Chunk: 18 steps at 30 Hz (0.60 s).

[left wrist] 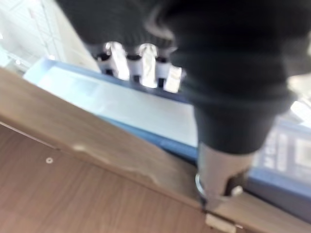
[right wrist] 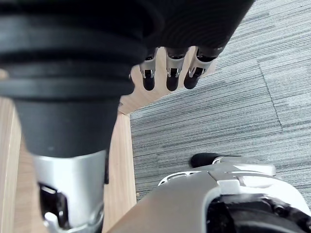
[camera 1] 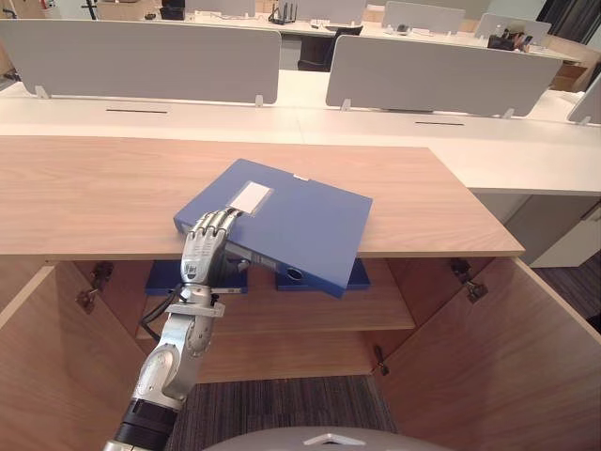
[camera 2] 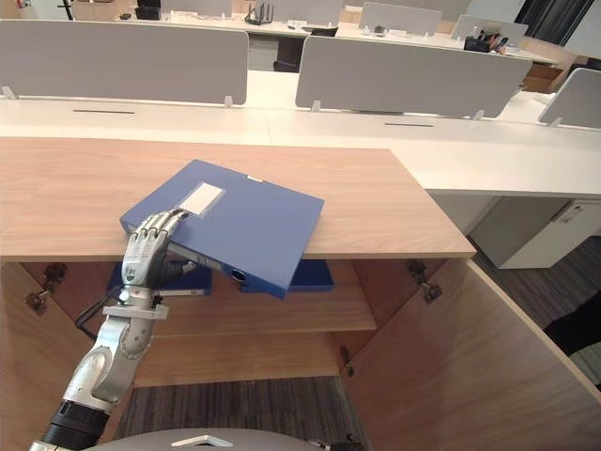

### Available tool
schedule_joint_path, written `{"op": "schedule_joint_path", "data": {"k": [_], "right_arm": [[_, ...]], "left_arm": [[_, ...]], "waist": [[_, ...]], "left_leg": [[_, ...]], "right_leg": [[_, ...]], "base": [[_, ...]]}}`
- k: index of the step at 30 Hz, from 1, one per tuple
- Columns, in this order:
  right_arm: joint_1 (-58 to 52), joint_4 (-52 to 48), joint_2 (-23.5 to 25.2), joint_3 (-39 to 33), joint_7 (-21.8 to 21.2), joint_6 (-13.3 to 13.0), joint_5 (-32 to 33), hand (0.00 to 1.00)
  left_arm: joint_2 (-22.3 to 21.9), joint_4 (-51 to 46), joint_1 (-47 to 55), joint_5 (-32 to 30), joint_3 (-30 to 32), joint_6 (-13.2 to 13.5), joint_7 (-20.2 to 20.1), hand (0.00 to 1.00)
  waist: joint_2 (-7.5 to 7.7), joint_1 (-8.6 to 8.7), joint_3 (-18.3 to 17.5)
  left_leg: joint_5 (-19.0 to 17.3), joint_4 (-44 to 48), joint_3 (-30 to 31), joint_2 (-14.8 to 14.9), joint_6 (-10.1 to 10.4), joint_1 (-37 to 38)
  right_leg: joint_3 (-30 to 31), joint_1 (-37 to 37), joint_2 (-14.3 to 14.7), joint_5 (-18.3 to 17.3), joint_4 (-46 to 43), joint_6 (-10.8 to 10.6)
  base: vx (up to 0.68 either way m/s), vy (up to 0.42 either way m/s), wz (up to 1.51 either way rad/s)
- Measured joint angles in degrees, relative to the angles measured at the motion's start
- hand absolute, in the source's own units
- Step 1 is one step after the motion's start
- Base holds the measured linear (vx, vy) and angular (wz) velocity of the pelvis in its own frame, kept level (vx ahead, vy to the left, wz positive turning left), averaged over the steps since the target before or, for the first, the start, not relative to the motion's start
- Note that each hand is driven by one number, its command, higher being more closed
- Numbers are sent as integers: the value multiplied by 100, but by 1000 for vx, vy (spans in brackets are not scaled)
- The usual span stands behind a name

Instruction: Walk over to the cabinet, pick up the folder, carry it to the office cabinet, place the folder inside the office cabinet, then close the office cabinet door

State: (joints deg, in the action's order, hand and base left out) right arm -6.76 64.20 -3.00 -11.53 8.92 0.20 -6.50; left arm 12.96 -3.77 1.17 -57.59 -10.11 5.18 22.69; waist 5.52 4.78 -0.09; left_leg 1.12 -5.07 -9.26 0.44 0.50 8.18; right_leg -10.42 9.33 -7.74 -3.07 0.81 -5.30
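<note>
Blue folder [camera 1: 282,221] juts off the cabinet top [camera 1: 94,197] just beyond the left hand [camera 1: 200,254], which pinches its near edge, likely for lifting; right hand [right wrist: 167,73] hangs relaxed.

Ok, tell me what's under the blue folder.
The folder rests on the wooden cabinet top; its near corner overhangs a shelf where two other folders lie, partly covered. The left hand pinches its edge.

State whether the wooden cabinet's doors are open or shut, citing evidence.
Open: the right door and left door swing outward, exposing the inner shelf.
</note>
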Motion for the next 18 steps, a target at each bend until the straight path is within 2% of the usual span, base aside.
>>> {"op": "schedule_joint_path", "data": {"k": [10,18], "right_arm": [[-48,-1,9,-24,10,0,11,0],[-107,-1,18,-44,36,0,55,0]], "left_arm": [[-11,16,2,-113,-122,98,45,100],[-175,-1,1,326,-123,120,87,100]], "waist": [[-1,-1,-81],[8,1,-152]], "left_leg": [[11,0,1,-1,-12,5],[13,0,3,-3,-14,0]], "right_leg": [[4,-2,-3,-7,-2,13],[6,-9,-4,-7,-16,13]], "base": [[0,0,0],[0,0,0]]}}
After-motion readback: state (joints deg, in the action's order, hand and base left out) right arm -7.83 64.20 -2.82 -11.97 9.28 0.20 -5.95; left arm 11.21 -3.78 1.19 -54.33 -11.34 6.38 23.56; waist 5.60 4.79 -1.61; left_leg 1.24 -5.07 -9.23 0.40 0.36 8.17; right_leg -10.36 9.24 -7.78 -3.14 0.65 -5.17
